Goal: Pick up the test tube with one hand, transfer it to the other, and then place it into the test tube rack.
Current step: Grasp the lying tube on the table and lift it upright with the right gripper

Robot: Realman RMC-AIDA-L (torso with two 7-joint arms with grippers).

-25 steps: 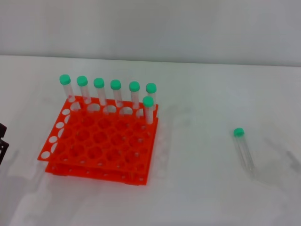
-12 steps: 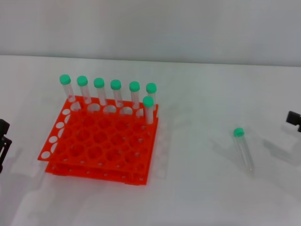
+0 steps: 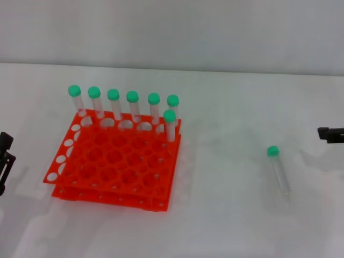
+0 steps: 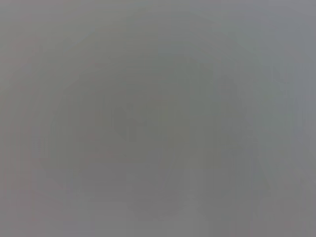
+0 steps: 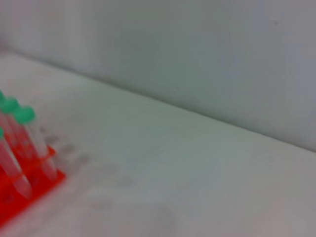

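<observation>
The test tube [image 3: 279, 172], clear with a green cap, lies alone on the white table at the right in the head view. The orange-red test tube rack [image 3: 115, 164] stands at the left, with several green-capped tubes [image 3: 133, 105] upright along its far side. My right gripper [image 3: 330, 134] shows as a black tip at the right edge, apart from the lying tube and a little beyond it. My left gripper [image 3: 4, 160] shows as a black part at the left edge, beside the rack. The right wrist view shows a corner of the rack [image 5: 29, 190] with tubes [image 5: 29, 129].
The white table [image 3: 226, 215] ends at a pale wall [image 3: 172, 27] at the back. The left wrist view shows only flat grey.
My right gripper has come into view at the right edge and moved inward. My left gripper has shifted slightly at the left edge. The tubes and rack have not moved.
</observation>
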